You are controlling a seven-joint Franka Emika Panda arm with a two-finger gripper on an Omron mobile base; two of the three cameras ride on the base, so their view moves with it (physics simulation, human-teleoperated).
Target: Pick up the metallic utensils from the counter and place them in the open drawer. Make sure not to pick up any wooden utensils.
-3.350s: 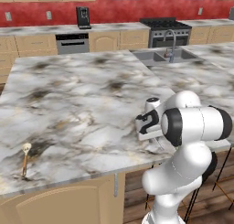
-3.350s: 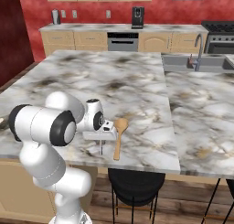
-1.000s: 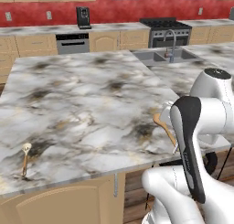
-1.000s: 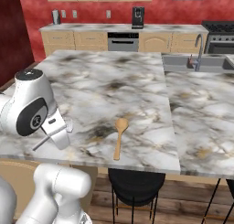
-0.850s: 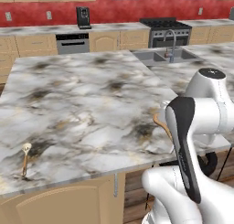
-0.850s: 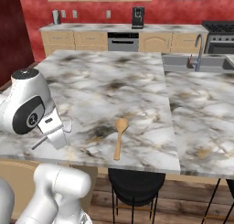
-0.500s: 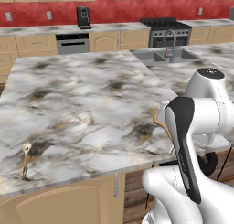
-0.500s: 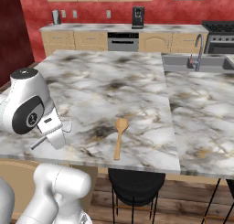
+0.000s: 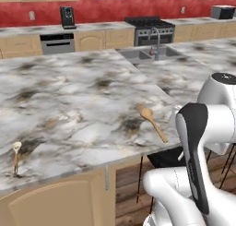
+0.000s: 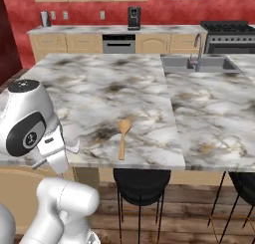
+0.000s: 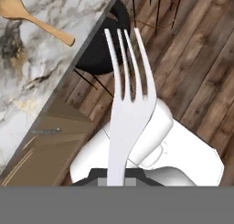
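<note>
Fork [image 11: 130, 104], pale silvery metal: clamped by its handle between the gripper's [image 11: 118, 178] closed tips, tines pointing outward, carried off the counter [image 9: 69, 100] above the wood floor [image 11: 192, 67], presumably bound for the drawer. Brown wooden spoon [image 9: 153, 122] and thin wooden spoon-like utensil with a pale round head: left on the marble, as the task requires.

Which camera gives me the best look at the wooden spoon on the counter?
The right base view: the wooden spoon lies whole and unobstructed near the counter edge. The left base view also shows it whole, beside the arm. The hand view catches it in its top left corner.
</note>
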